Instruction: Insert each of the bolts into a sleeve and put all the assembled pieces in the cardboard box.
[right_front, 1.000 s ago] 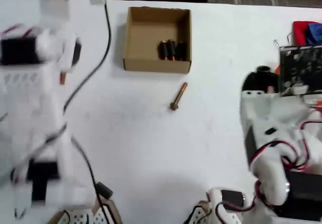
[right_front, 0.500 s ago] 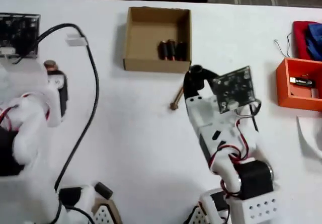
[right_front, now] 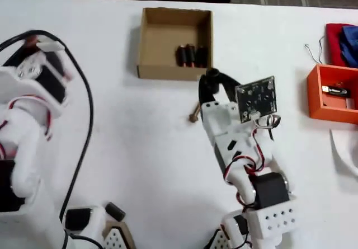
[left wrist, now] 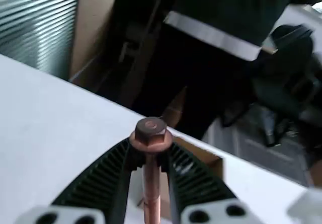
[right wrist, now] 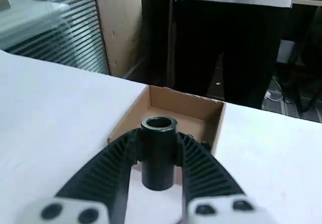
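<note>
Mating step: the left claw (left wrist: 150,146) clamps a bolt (left wrist: 149,178) near the cardboard box (right_front: 162,39), and the right claw (right wrist: 158,139) grips a sleeve (right wrist: 158,158) just before it. Next, likely, bring both together — shaft lined up with bore.

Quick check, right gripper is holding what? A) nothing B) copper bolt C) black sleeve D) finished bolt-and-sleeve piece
C: in the right wrist view the right gripper is shut on an upright black sleeve whose bore is empty, near the cardboard box.
</note>
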Robot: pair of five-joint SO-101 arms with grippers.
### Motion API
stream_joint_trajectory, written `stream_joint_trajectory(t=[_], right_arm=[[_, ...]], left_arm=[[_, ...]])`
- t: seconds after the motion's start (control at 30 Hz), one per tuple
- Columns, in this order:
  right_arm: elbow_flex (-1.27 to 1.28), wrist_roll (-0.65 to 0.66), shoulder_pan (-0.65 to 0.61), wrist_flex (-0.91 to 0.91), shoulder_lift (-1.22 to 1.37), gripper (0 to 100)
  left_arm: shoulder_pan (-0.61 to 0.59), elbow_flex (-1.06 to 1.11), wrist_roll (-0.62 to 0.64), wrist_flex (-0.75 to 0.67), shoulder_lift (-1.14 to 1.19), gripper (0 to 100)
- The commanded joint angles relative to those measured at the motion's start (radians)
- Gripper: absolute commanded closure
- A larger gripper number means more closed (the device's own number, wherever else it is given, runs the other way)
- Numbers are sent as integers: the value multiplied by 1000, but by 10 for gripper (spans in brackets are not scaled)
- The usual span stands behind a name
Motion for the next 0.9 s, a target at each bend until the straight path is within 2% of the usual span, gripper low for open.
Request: stream_joint_trajectory(t=[0.0,0.1,0.27,0.33,0.43,0.63,0.77,0.87], right_arm=[[63,-21,-68,-217,-16,978],[110,-23,-130,-352,-16,978],[109,-20,-139,-444,-18,978],[101,-20,-137,-443,-18,978],[101,-18,-139,-420,-18,978],[101,-15,-143,-406,-18,978],[103,63,-145,-406,-12,978],[103,72,-143,-406,-13,978]], left_arm=[[201,-1,66,-138,-6,973],[322,4,63,-199,5,973],[365,87,63,-295,66,973],[367,117,61,-350,80,973],[370,127,-8,-390,84,973],[483,133,-152,-388,89,973],[545,134,-172,-390,92,973],[555,134,-172,-390,92,973]])
